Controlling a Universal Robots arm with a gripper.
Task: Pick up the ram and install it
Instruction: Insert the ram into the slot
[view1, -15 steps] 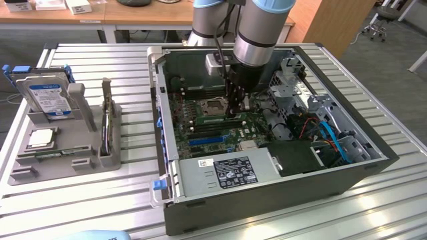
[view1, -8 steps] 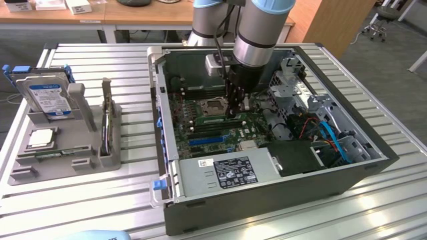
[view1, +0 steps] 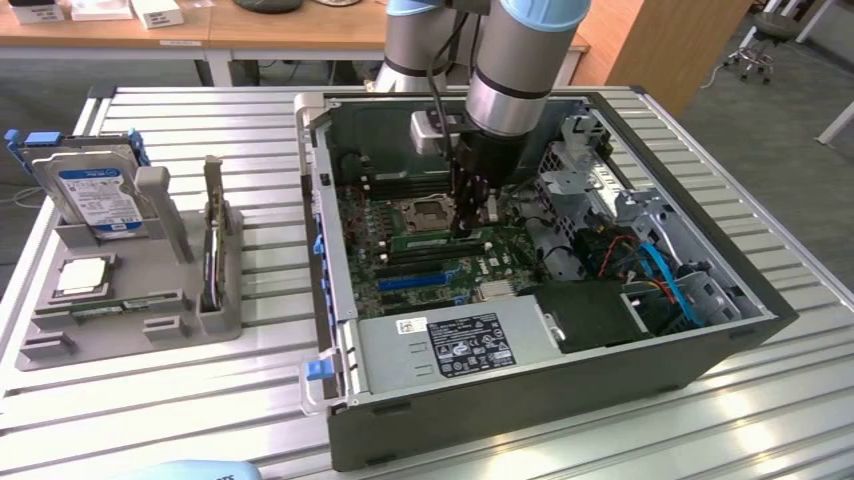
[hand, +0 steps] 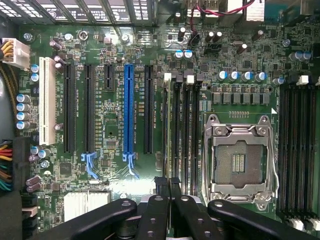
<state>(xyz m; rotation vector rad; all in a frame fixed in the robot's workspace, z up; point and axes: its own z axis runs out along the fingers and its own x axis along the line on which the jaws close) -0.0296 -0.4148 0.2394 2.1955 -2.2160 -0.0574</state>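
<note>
On a slatted metal table (view1: 147, 410) lay one open dark grey computer case (view1: 534, 415), side panel off, with one grey-and-blue robot arm (view1: 514, 70) reaching down into it. The large green motherboard (hand: 115, 125) filled the case floor. In the exterior view's left stood one grey plastic holder (view1: 174, 265) carrying one blue-labelled hard drive (view1: 91, 190) and one square silver-topped processor chip (view1: 83, 275).

The black gripper (hand: 168, 184) hung over the memory slots beside the single empty silver processor socket (hand: 240, 160). Its fingers (hand: 160, 189) were drawn almost together, leaving only a thin gap. In that gap the ram (hand: 168, 125), a long thin green circuit-board stick, appeared to be pinched edge-on, lined up along one slot. From the exterior view it showed as a pale green strip (view1: 424, 241) just beside the gripper (view1: 467, 228), though how deep it sat was unclear.

The wrist view counted four black expansion slots, one blue (hand: 129, 107) and one white (hand: 46, 100).
</note>
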